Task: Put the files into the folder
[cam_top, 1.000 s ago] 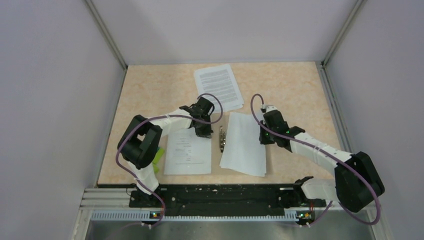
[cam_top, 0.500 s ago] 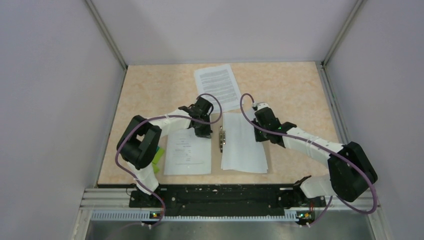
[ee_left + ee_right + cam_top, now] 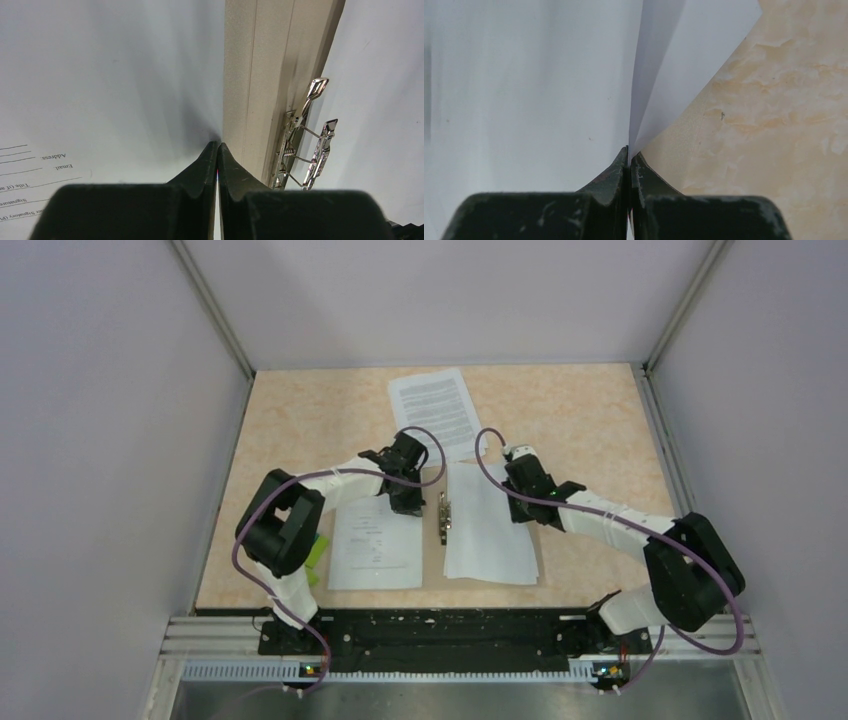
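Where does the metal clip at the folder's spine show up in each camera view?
Top external: the metal clip lies mid-table, between the two wrists.
Left wrist: right of centre, on the tan folder, just past the left gripper.
Right wrist: not in it.
Shared landmark: the white sheet lying right of the clip, pinched by the right gripper.

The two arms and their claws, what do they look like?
Both the left arm and the right arm have white tubular links joined by bulky black joint housings, and a thin purple cable loops along each. The left claw is dark and tapers to a wedge tip. The right claw matches it but shows pale scuff marks.
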